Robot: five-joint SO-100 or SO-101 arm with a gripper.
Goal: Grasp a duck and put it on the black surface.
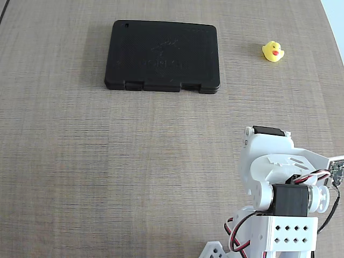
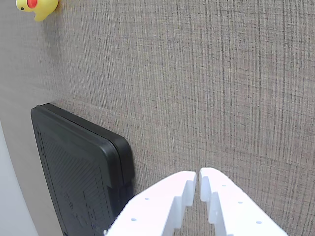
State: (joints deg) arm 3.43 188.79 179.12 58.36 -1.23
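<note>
The duck (image 1: 273, 51) is tiny and yellow with an orange-red beak. It stands on the table at the far right in the fixed view, well right of the black surface (image 1: 163, 56). The black surface is a flat matte slab with notched tabs on its near edge. My white arm (image 1: 279, 183) is folded at the bottom right, far from both; its fingertips do not show there. In the wrist view my gripper (image 2: 198, 180) is shut and empty over bare table. The slab (image 2: 78, 172) lies to its left and the duck (image 2: 37, 7) sits in the top left corner.
The table (image 1: 107, 161) is a grey-brown woven-texture surface. Its right edge shows at the top right of the fixed view (image 1: 336, 21). A pale strip runs along the left border of the wrist view (image 2: 10, 196).
</note>
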